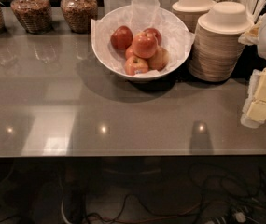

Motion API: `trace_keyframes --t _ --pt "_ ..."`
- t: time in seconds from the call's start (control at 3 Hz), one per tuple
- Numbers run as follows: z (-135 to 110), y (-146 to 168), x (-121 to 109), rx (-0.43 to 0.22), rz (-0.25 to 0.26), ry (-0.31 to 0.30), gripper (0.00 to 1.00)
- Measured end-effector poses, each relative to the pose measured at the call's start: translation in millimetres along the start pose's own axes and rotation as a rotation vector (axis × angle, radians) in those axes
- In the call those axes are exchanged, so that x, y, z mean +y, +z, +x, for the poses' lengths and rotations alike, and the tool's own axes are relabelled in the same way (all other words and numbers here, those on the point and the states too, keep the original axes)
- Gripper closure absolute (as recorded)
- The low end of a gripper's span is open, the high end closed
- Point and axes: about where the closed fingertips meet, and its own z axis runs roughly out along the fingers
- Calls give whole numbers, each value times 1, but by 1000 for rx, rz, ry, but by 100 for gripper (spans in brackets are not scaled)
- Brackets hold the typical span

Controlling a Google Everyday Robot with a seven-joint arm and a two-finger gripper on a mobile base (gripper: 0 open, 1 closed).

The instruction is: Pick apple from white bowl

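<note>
Apple (144, 45): the largest one, red-orange with a yellowish blush, lies on top of the pile in the middle of the white bowl (103, 50), at the far side of the table (123, 120).
Gripper (264, 98): at the right edge of the scene, above the table, nearer than the bowl and well apart from it; it is open.
Wrong pick: the dark red apple (122, 37) touches the target on its left and the small apple with a sticker (136, 65) lies just in front, so a slightly off aim would likely close on one of these.
Rolling: the target rests on the other fruit, so a push from one side could tip it off the pile or shift the whole heap.
Paper: the tissue paper (144, 6) stands up at the far rim and could catch in a grasp that reaches too far back.
In the way: the stack of paper bowls (216, 45) stands just beside the bowl's right rim, between gripper and apple; a low sideways path would probably knock it.
Further off: a second stack (192, 7) at the far right and three jars (30, 10) at the far left, clear of the route.
Way in: from above, the top of the apple looks uncovered.
</note>
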Motion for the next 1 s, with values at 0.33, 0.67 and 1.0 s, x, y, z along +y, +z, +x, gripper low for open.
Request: trace_keyframes --t 0.33,0.67,1.0 --pt "0 0 0 0 0 0 0" --pt "-3 5 -2 -31 8 12 0" --pt "-7 23 -8 -112 17 71 0"
